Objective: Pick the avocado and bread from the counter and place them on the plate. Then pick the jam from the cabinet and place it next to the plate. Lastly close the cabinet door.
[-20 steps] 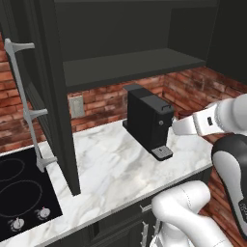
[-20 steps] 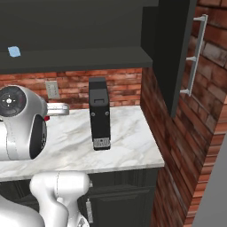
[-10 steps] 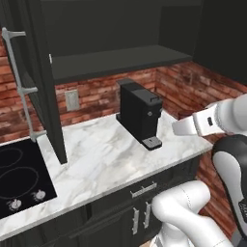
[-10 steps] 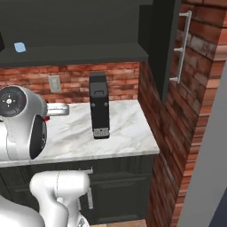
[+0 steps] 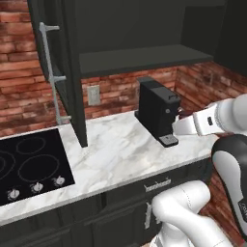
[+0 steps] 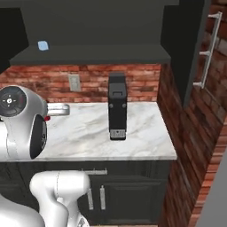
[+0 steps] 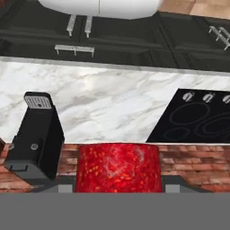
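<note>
worktop [image 5: 116,154]: we are seeing a white-grey veined marble slab over dark drawer fronts | on it: a black coffee machine [image 5: 157,112] is standing upright near the brick back wall, toward the right end | left: a black cooktop [image 5: 29,166] is lying flush in the slab, knobs along its front edge

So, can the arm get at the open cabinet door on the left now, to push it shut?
Probably not yet. The arm seems to be holding the jam jar, and it is in front of the coffee machine and somewhat to its left.
</note>
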